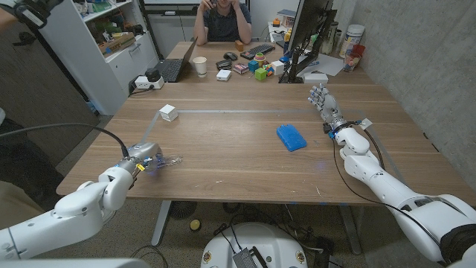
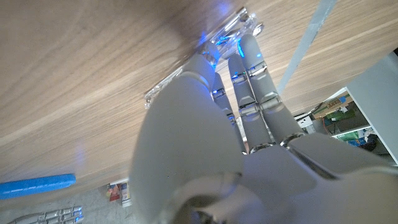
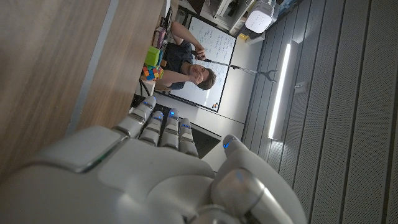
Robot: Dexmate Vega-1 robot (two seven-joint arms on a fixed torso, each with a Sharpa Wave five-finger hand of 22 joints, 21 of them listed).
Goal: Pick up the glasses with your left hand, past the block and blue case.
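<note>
The clear-framed glasses [image 1: 169,161] are at the table's front left, right at my left hand [image 1: 146,157]. In the left wrist view the thumb and fingertips [image 2: 247,48] close together on the transparent frame [image 2: 219,38], low over the wood; I cannot tell whether it is lifted. The white block [image 1: 168,112] stands farther back on the left. The blue case [image 1: 291,137] lies in the middle right, and a strip of it [image 2: 36,185] shows in the left wrist view. My right hand [image 1: 323,100] is held level at the right side with its fingers apart, holding nothing.
A line of pale tape [image 1: 245,112] runs across the table behind the block. A second table [image 1: 223,56] beyond holds a laptop, a cup, coloured cubes and a monitor, and a person [image 1: 221,18] sits behind it. A white cabinet [image 1: 59,67] stands at the left.
</note>
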